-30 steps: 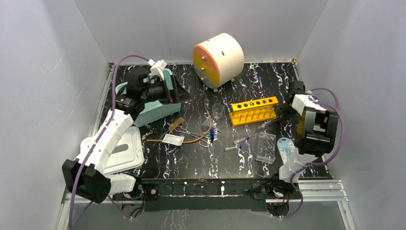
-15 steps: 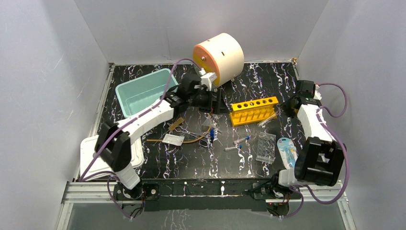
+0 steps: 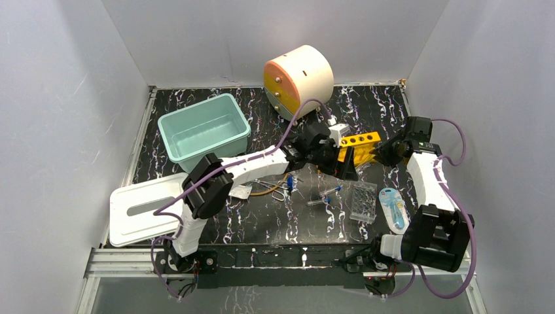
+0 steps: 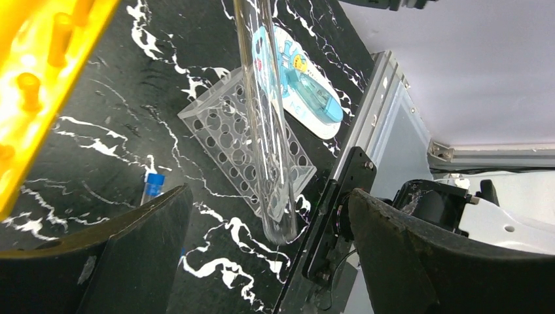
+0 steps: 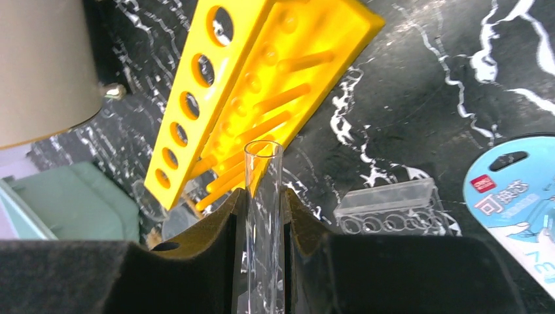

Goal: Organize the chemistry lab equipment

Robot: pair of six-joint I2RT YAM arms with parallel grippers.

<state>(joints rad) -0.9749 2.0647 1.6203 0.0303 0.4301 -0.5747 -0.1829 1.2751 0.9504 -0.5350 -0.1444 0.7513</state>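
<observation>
Glass test tube (image 5: 263,173), one piece of the chemistry lab equipment: it is pinched between the pads of your right gripper (image 5: 263,199), with its open rim standing clear past the fingertips, lifted above the table near the right end of the yellow holed rack (image 5: 275,59). Your left gripper (image 4: 268,196) has its jaws spread wide with nothing in them. In its wrist view the tube's free end hangs in the gap, but whether it is level with the pads or beyond them cannot be told. Judgement: a hand-over or re-grip before racking. Bring the left pads square to the tube's length and close slowly on bare glass away from the right fingers. Let the right go only once the left clamp is firm. Glass is slick and round, so an off-centre squeeze may pop it out. Mind the rack, which sits just beside the left finger. Surface: a black table with white marbling (image 3: 275,222). The clear well plate (image 3: 364,199) and blue-capped tubes (image 3: 326,193) lie near, on the side toward the bases, and a blue-backed blister card (image 3: 391,206) lies to the right. Far left is a teal bin (image 3: 204,127), near left a white lid (image 3: 141,209), and at the back a round cream drawer unit (image 3: 298,78). Plain pale walls (image 3: 65,98) close in three sides.
</observation>
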